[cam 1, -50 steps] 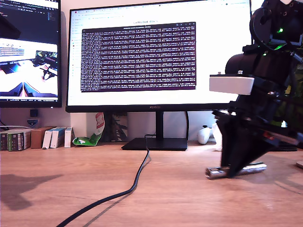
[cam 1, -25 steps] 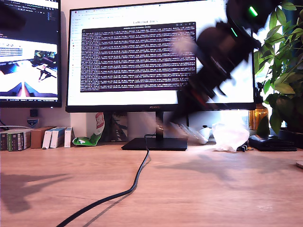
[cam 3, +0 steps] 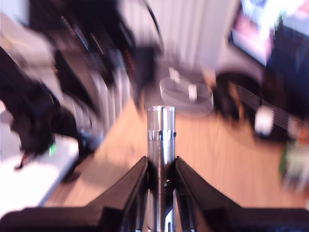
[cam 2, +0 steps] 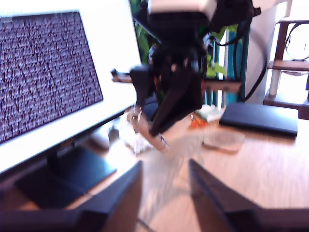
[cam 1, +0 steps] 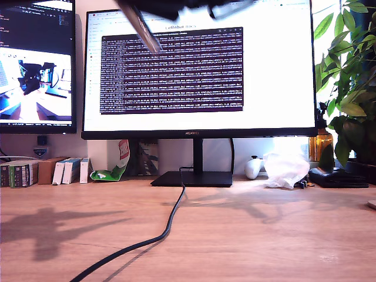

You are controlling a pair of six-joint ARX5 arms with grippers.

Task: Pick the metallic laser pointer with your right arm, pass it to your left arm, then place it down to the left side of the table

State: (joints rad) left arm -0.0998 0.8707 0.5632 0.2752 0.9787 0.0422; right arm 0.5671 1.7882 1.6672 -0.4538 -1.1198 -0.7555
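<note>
The metallic laser pointer (cam 3: 161,130) is a shiny silver cylinder standing out between the fingers of my second gripper (cam 3: 161,166), which is shut on it. In the exterior view the pointer (cam 1: 141,26) hangs slanted and blurred high in front of the monitor, under a dark arm (cam 1: 176,6) at the top edge. The first wrist view faces that arm, with the second gripper (cam 2: 161,123) and the blurred pointer (cam 2: 141,126) a short way beyond my first gripper (cam 2: 165,164), which is open and holds nothing. The table (cam 1: 264,235) is light-brown wood.
A black cable (cam 1: 170,220) runs across the table from the monitor stand (cam 1: 194,178). A large monitor (cam 1: 200,70) fills the back, with another (cam 1: 35,64) at the exterior view's left. Small boxes (cam 1: 35,172), white crumpled plastic (cam 1: 286,169) and a plant (cam 1: 349,88) line the back.
The arm holding the pointer has risen from the table at the exterior view's right and swung up and leftward to the top of the picture, carrying the pointer.
</note>
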